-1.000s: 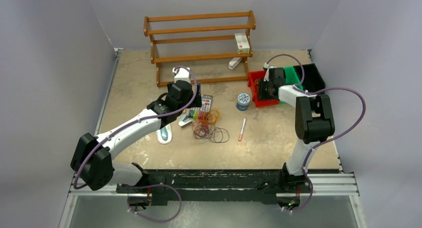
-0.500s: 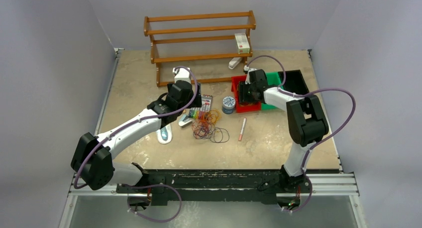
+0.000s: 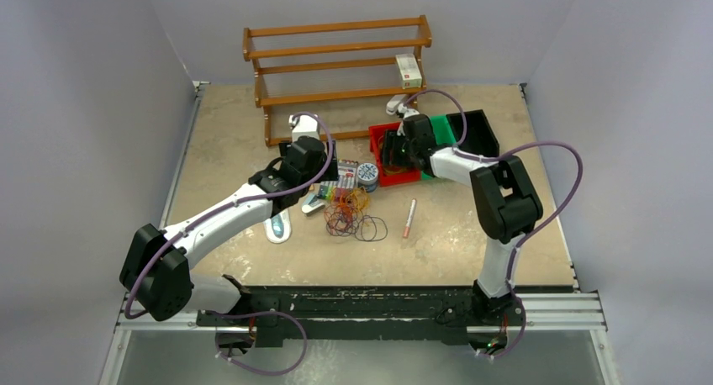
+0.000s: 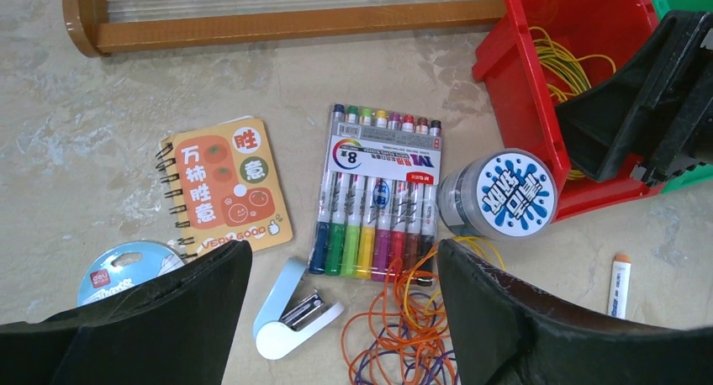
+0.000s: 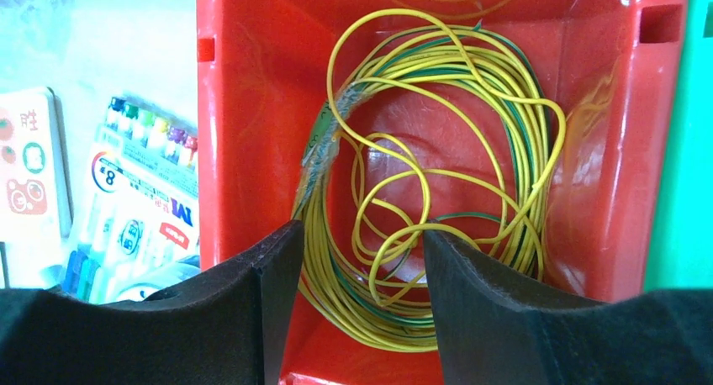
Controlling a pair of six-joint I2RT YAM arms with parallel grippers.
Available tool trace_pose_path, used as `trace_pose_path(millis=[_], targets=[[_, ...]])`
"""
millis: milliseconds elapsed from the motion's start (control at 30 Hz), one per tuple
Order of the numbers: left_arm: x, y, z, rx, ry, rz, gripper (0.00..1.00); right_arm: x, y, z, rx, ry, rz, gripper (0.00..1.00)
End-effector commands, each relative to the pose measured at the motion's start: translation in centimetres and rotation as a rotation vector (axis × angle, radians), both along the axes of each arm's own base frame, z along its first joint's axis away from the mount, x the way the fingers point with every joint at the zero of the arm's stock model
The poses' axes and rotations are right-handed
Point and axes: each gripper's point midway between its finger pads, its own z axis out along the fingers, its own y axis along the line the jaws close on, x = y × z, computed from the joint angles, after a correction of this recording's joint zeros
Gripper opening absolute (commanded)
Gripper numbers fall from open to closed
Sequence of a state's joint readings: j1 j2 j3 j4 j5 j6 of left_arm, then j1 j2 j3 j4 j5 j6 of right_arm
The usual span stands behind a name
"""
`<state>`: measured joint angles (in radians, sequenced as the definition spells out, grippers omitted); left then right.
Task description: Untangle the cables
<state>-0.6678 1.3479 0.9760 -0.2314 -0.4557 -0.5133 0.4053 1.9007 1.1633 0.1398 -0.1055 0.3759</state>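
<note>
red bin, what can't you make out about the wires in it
- Right wrist: the right gripper covers the near end of the yellow wire coil.
- Top external: the gripper hangs over the red bin; the coil is too small to make out.
- Left wrist: the gripper and bin wall hide most of the coil.

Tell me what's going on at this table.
The left arm's fingers hang open above the tangle of thin orange, yellow and purple wire loops and a pack of coloured markers on the table. The right arm's fingers, also open, reach into the red plastic bin over a coil of yellow-and-green wire. No loop is gripped yet.
</note>
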Motion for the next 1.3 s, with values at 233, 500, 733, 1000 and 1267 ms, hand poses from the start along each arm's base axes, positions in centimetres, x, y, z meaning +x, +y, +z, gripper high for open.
trace_pose_path(millis=[233, 500, 733, 1000, 1267], targets=[[0.4, 1.4, 1.7, -0.025, -0.046, 0.077, 0.81, 1.5, 1.0, 6.8, 0.047, -0.133, -0.012, 0.69], [0.7, 1.0, 1.4, -0.03, -0.042, 0.067, 0.81, 0.3, -0.9, 8.9, -0.03, -0.15, -0.032, 0.76], [0.7, 0.6, 1.3, -0.034, -0.036, 0.047, 0.81, 0.8, -3.1, 10.7, -0.117, -0.184, -0.079, 0.76], [0.5, 0.4, 1.4, -0.036, -0.033, 0.036, 0.81, 2.8, -10.9, 12.9, -0.188, -0.216, -0.207, 0.7], [0.5, 0.2, 1.9, -0.028, -0.031, 0.012, 0.81, 5.1, -16.7, 11.4, -0.322, -0.141, -0.246, 0.69]])
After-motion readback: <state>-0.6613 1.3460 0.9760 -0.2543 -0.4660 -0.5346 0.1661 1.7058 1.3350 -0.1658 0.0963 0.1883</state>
